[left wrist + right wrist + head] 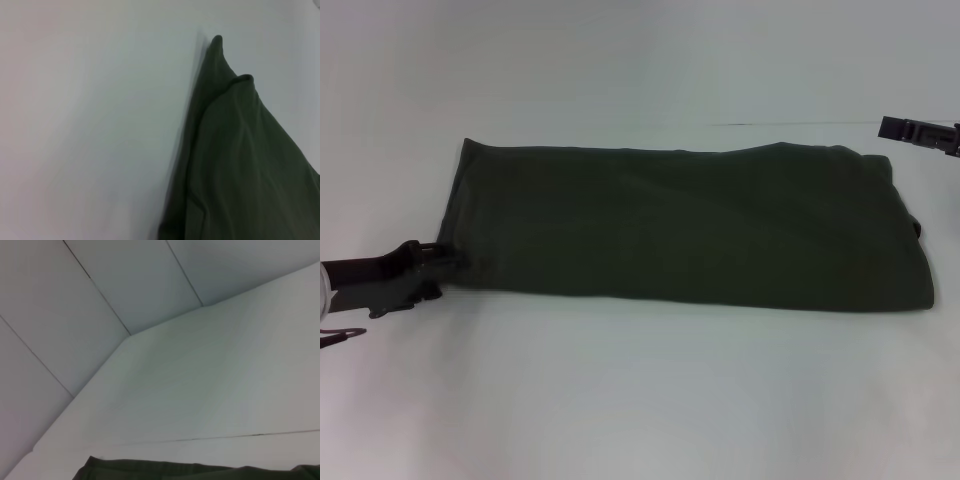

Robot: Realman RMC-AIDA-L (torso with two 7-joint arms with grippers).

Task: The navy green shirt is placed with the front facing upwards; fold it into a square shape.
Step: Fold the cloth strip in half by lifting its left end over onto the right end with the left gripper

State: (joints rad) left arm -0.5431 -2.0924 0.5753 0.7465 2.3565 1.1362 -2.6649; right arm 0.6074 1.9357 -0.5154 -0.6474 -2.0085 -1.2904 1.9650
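The navy green shirt [690, 225] lies on the white table as a long folded band running left to right, plain green side up, with no lettering showing. My left gripper [448, 262] is at the band's near-left corner, touching its edge. The left wrist view shows that end of the shirt [240, 165] with layered folds and a pointed corner. My right gripper [912, 130] hovers at the far right, beyond the band's far-right corner and apart from it. The right wrist view shows only a strip of the shirt's edge [200, 471].
The white table [640, 400] spreads on all sides of the shirt. A thin seam line [790, 123] runs across the table behind the shirt's right part. Wall panels [125, 285] stand past the table's far edge.
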